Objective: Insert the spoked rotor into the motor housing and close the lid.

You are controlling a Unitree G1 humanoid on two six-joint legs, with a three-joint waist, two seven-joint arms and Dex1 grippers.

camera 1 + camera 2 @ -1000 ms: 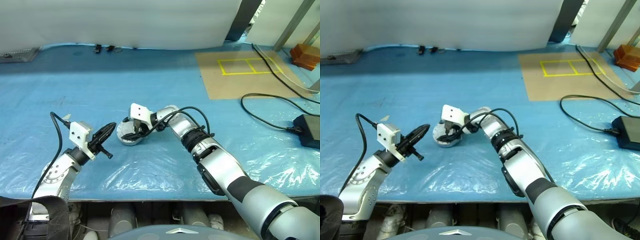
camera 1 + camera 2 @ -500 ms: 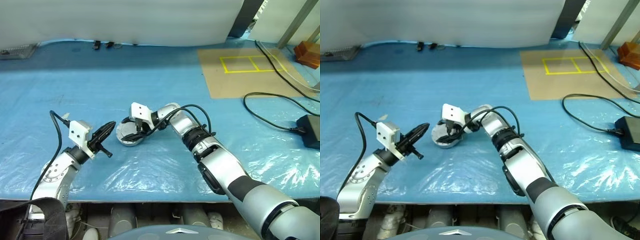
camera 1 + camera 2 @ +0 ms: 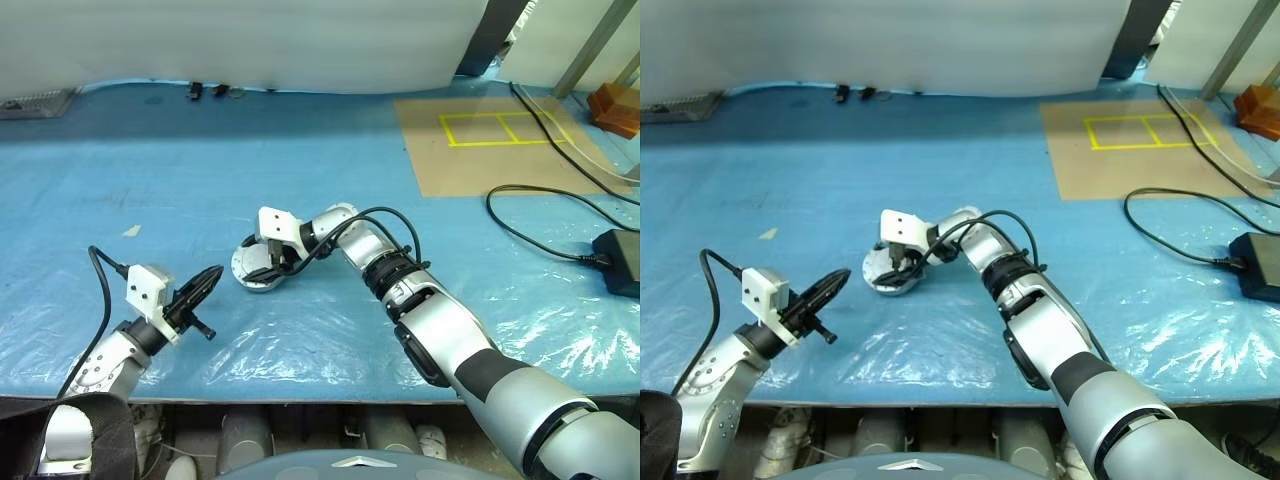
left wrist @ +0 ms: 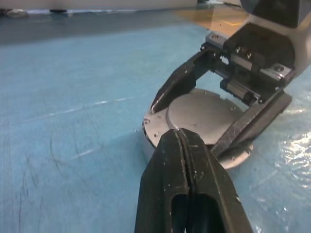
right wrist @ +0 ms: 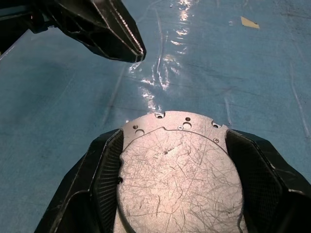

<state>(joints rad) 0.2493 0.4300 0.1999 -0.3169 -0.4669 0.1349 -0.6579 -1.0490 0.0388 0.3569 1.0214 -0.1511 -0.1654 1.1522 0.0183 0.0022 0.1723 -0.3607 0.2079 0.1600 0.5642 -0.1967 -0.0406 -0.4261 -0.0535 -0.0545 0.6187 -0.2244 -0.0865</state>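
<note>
A blue plastic sheet (image 3: pixel 330 190) covers the work table, with a white drape along the top of the frame, a brown board marked in yellow tape (image 3: pixel 485 145) at upper right and a black cable (image 3: pixel 540 225) trailing to a black box at the right edge.

The motor housing (image 3: pixel 258 268) sits on the sheet just left of centre. In my right wrist view its top is a flat, scratched silver lid (image 5: pixel 177 174) with small screw holes along one edge; no copper windings or spoked rotor show, so I judge the rotor is already inside and the lid is on. Whether it is fully seated I cannot tell.

My right gripper (image 3: pixel 268 262) straddles the housing, its two black fingers (image 5: pixel 102 179) spread wide against opposite sides of the round body, holding it on the sheet.

My left gripper (image 3: pixel 205 285) hangs at lower left, apart from the housing, fingers pressed together and empty, its tip aimed toward the casing.

What seems left is at most a final press or check of the lid, then letting go.
</note>
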